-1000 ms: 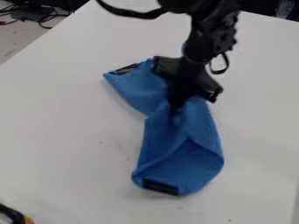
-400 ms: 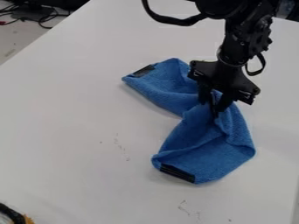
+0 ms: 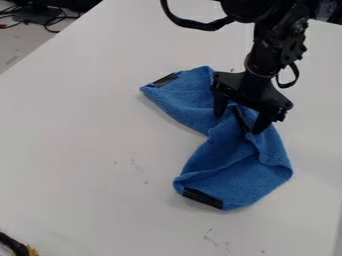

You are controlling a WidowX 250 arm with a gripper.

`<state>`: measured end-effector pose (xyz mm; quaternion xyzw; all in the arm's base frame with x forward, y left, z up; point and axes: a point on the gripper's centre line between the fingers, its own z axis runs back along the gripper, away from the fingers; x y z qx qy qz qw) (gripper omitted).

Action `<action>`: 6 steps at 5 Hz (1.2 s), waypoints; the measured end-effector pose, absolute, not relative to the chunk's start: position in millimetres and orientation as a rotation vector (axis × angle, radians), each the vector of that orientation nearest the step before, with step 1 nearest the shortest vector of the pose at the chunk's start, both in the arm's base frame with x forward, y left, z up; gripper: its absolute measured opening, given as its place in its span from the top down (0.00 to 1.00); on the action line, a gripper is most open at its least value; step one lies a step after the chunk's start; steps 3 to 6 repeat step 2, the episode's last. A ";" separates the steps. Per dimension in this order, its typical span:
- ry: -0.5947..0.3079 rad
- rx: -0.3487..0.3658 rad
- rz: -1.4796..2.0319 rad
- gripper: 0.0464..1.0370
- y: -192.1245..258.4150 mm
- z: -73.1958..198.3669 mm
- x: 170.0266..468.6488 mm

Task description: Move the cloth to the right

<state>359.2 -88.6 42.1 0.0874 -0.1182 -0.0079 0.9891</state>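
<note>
White worktop (image 3: pixel 87 145) carries the blue cloth (image 3: pixel 230 147), which has shifted right, now slightly right of middle; the hand (image 3: pixel 241 119) has opened, fingers apart, so the move is probably finished.

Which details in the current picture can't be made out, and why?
Camera view: part of the blue cloth, hidden by the gripper and by its own folds.
Camera view: the black and yellow object, cut off at the lower left corner.
Camera view: faint marks on the table, too small to identify.
</note>
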 end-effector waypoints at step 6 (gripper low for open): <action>-0.263 0.245 -0.008 0.04 -108.7 85.4 349.7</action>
